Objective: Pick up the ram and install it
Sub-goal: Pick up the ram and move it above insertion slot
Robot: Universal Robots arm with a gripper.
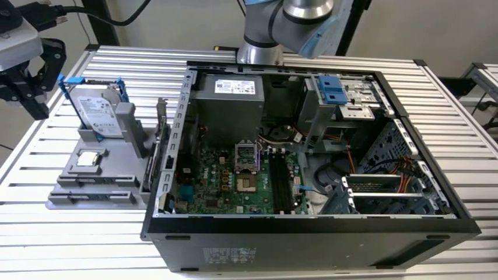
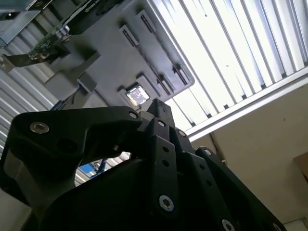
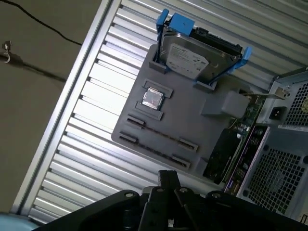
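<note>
The black linkage tool (image 1: pixel 31 87) hangs at the exterior view's left, near the silver hard drive in its blue frame (image 1: pixel 97 114) (spread or pressed together, I cannot tell). I make out the green and black expansion card on edge in the grey holder tray (image 1: pixel 121 169), beside the open black computer case (image 1: pixel 311 233).

Ribbed silver metal surface (image 1: pixel 78 245): bright sheen. Flat grey plastic holder tray (image 3: pixel 192 125): matt, smooth. Silver metal hard drive (image 3: pixel 185 57), semi-gloss; its blue plastic frame (image 3: pixel 180 21), smooth. Black gripper (image 2: pixel 155 108): matt links, shiny metal screws. Black computer case (image 1: pixel 311 233): matt shell, perforated bare-metal panels.
</note>
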